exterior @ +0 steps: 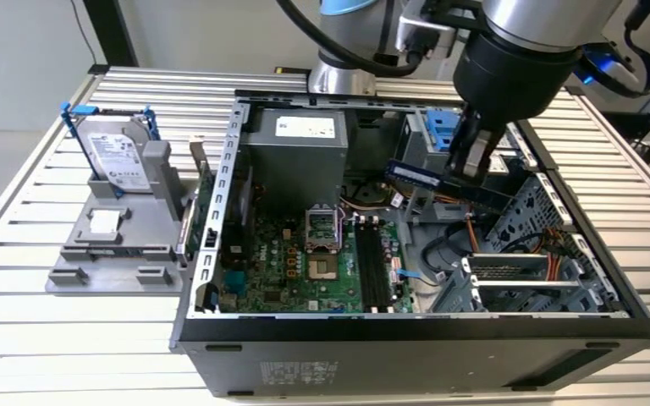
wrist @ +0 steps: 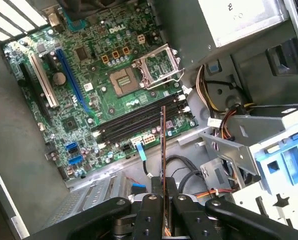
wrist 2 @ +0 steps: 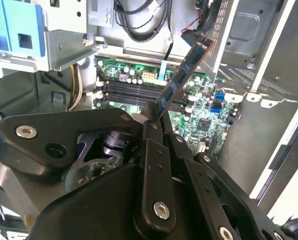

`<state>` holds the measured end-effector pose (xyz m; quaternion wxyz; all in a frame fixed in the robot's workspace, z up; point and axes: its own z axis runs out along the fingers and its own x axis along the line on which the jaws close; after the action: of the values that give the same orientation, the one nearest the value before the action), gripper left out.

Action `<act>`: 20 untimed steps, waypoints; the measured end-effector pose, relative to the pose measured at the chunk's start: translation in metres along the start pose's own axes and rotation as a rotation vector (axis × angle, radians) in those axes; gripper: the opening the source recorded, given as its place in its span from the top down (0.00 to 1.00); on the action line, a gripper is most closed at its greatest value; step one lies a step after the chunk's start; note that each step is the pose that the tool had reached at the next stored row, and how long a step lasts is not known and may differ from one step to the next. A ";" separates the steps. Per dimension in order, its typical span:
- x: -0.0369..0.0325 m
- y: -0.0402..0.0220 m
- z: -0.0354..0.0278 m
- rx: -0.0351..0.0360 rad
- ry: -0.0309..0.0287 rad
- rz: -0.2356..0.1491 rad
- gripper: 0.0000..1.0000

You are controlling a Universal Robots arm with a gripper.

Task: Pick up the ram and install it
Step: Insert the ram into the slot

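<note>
My gripper (exterior: 470,169) hangs inside the open computer case, shut on the ram (exterior: 425,177). The ram is a thin dark blue-green stick with black chips, held above the case's right half in the exterior view. It sticks out from between the black fingers in both wrist views, slanted in the second wrist view (wrist 2: 184,75) and edge-on in the first wrist view (wrist: 163,145). Below it lie the long black memory slots (exterior: 372,266) (wrist: 139,120) (wrist 2: 131,95) of the green motherboard (exterior: 291,271). The stick is above the slots and touches none of them.
A silver hard drive in a blue frame (exterior: 116,152) stands on a grey fixture (exterior: 111,245) at the exterior view's left. Inside the case are the power supply (exterior: 302,139), loose cables (exterior: 365,199), a blue bracket (exterior: 443,131) and a metal drive cage (exterior: 528,271).
</note>
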<state>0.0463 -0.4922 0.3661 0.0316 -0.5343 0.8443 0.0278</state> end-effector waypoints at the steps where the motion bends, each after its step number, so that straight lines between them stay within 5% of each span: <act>1: 0.0000 0.0000 0.0000 0.0010 -0.0002 0.012 1.00; 20: 0.0000 0.0000 0.0000 0.0203 -0.0032 0.243 1.00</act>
<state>0.0462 -0.4922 0.3661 0.0348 -0.4277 0.9029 0.0238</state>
